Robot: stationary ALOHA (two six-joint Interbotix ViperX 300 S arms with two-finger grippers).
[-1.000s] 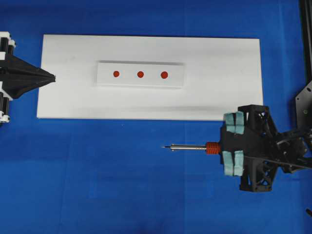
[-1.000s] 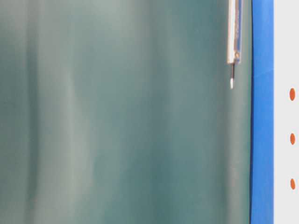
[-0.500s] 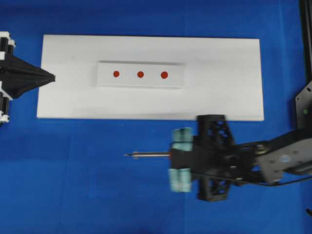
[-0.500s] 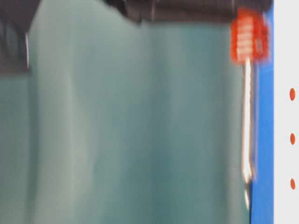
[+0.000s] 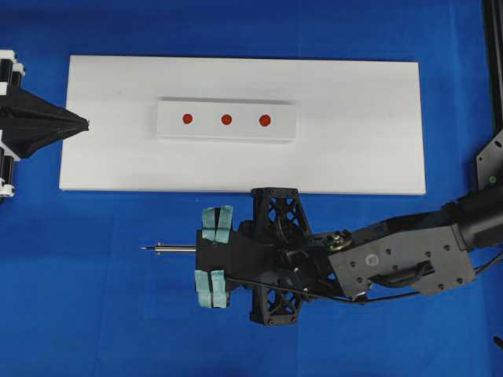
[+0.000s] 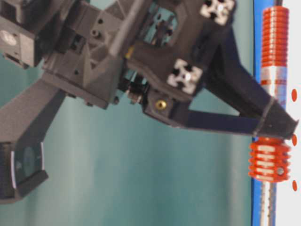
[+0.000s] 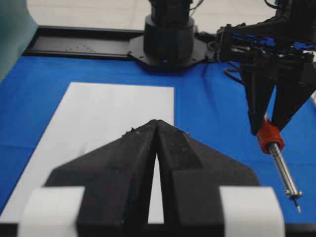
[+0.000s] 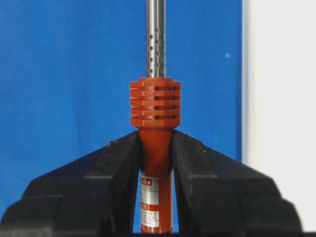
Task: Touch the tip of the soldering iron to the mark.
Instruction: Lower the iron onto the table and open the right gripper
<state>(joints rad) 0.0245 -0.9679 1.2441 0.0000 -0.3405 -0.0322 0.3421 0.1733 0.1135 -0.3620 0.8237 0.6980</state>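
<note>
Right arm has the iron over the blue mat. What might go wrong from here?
1. The pointed tip of the orange-handled soldering iron sits left of and below the right-end red dot, so it might touch the wrong dot.
2. The right gripper clamps only the handle; contact might twist the iron.

Orange-red ribbed soldering iron (image 8: 155, 128) handle, silver shaft; red mark (image 5: 265, 120) on white strip (image 5: 226, 131); blue table cover (image 5: 118, 298).

Soldering iron (image 5: 177, 249) handle hidden under right gripper (image 5: 214, 257) from overhead, shaft cut off by top edge in right wrist view, tip out of frame there, cord untraceable, left gripper (image 5: 78, 124) cropped at left edge.
</note>
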